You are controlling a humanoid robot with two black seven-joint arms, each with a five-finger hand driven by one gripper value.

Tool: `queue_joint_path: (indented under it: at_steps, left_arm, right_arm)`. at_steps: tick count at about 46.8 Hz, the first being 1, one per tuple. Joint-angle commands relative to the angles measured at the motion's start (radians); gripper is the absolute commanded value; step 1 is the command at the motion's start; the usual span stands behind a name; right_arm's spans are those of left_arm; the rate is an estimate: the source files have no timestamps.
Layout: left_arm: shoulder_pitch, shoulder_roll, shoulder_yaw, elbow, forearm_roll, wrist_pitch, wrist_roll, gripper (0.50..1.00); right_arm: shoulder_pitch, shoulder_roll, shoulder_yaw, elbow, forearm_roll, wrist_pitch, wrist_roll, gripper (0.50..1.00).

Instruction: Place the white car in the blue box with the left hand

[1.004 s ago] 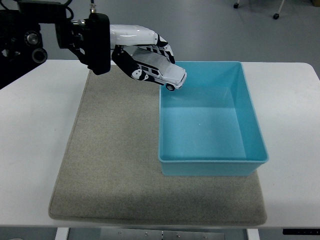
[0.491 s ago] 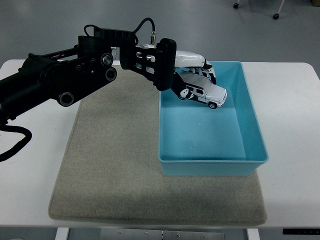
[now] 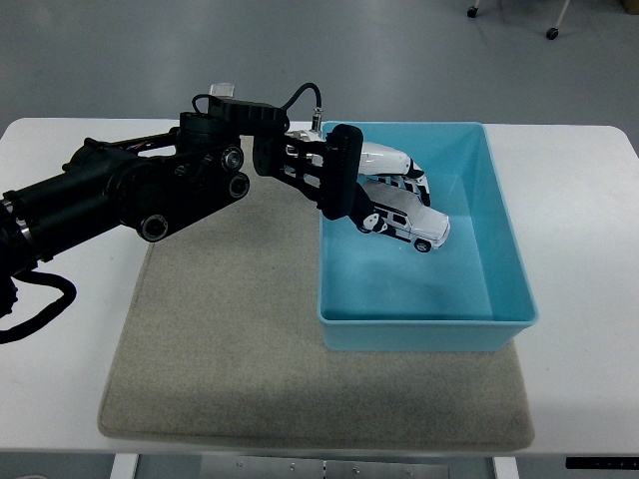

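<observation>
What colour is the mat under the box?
The mat is greyish beige, a plain felt-like cloth without pattern, seen in the head view under the blue box.

White table (image 3: pixel 584 210) bearing grey mat (image 3: pixel 220 359)

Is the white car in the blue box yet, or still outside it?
Inside the blue box's walls, but the left hand grips the white car; resting on the floor: cannot tell.

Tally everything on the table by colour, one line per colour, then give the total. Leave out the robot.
White: 1, the white car, held by the left hand inside the blue box.
Blue: 1, the blue box.
Grey-beige: 1, the mat under the box.
Total: 3
</observation>
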Motion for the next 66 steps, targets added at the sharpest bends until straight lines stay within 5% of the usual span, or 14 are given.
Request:
queue_joint_path:
  at_steps: [1,14,19,35,51,60,66]
  left_arm:
    - [0.004,0.000,0.000,0.009,-0.003,0.026,0.000,0.653]
    - [0.025,-0.001,-0.005,0.006,-0.025,0.074,-0.002,0.958]
    - [0.024,0.000,-0.009,0.003,-0.060,0.074,-0.002,0.992]
    - [0.010,0.058,-0.029,0.006,-0.540,0.143,0.000,0.996]
    - [0.071,0.262,-0.114,0.006,-1.029,0.118,0.000,0.996]
    - [0.135,0.360,-0.112,0.006,-1.289,0.006,0.006,0.996]
    - [0.206,0.417,-0.114,0.009,-1.482,-0.078,0.060,0.996]
  right_arm:
    - [0.000,0.000,0.000,0.000,0.000,0.000,0.000,0.936]
    - [0.000,0.000,0.000,0.000,0.000,0.000,0.000,0.936]
    - [0.000,0.000,0.000,0.000,0.000,0.000,0.000,0.936]
    - [0.000,0.000,0.000,0.000,0.000,0.000,0.000,0.936]
    - [0.000,0.000,0.000,0.000,0.000,0.000,0.000,0.936]
    - [0.000,0.000,0.000,0.000,0.000,0.000,0.000,0.936]
    - [0.000,0.000,0.000,0.000,0.000,0.000,0.000,0.936]
